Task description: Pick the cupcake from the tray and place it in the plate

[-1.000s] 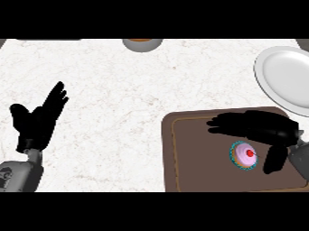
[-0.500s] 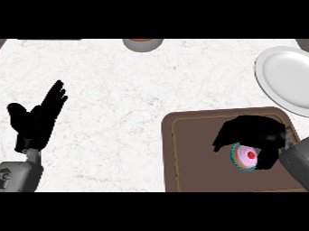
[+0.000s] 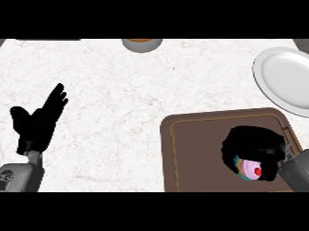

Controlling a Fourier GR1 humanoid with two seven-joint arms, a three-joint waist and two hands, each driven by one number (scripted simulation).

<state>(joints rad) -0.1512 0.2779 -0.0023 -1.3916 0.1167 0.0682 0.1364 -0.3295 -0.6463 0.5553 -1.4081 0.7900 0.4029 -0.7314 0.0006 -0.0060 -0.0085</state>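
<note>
On the marble counter [image 3: 137, 90], the brown tray [image 3: 190, 153] is sitting at lower right, and the white plate [image 3: 294, 81] is lying above it at the upper right edge. My right hand [image 3: 254, 144], hovering a second ago, is now curling around the pink cupcake [image 3: 252, 169] on the tray, so I judge lifting comes next. My left hand [image 3: 40, 122] is resting open, fingers up, at lower left.

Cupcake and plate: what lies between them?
In the head view, the right hand curled over the cupcake, then the tray rim and a strip of bare counter before the plate.
</note>
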